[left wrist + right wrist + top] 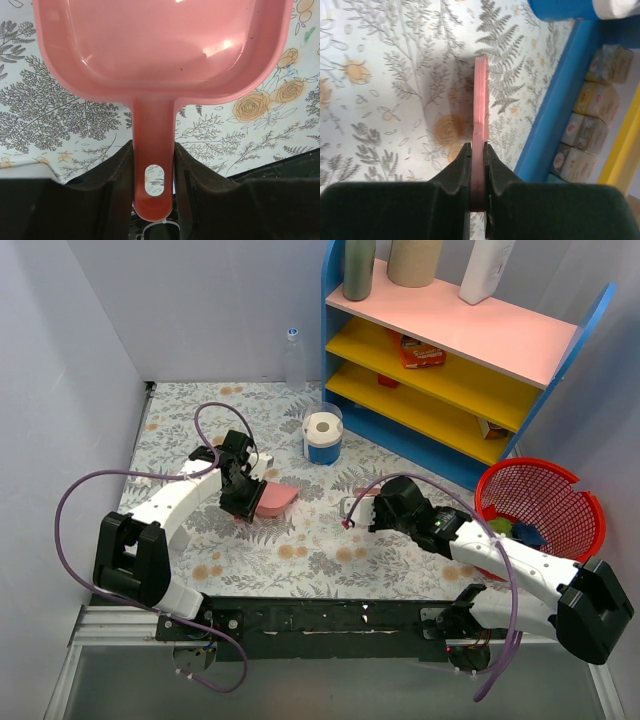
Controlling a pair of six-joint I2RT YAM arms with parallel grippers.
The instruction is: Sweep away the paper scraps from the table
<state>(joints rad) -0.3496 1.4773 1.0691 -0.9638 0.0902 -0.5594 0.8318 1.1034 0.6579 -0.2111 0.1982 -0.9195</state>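
Paper scraps first: the only coloured bits I can find, greenish and dark blue, lie inside the red basket, just off the table's 3 o'clock edge. They are too small to be sure of, but they look like the scraps.

On the table itself I spot no scrap on the flowered cloth, not from overhead and not in either wrist view.

Near the middle sits the pink dustpan, low over the cloth with its mouth toward 3 o'clock. Whether it touches the cloth, I cannot tell. The left gripper has its fingers around the handle from the 9 o'clock side. Its wrist view shows the pan holding nothing but a few dark specks.

At 3 o'clock from the pan, near it but apart, the right gripper is closed hard on a thin pink tool. From the wrist it is seen edge-on. It is probably the brush, though no bristles show.

Further out, a blue cup with a white roll stands at 1 o'clock from the pan. The shelf fills the table's 2 o'clock corner.

My call is that the sweeping looks all but finished. What remains is a check for any scrap hidden under the arms or the pan, then putting the tools down.
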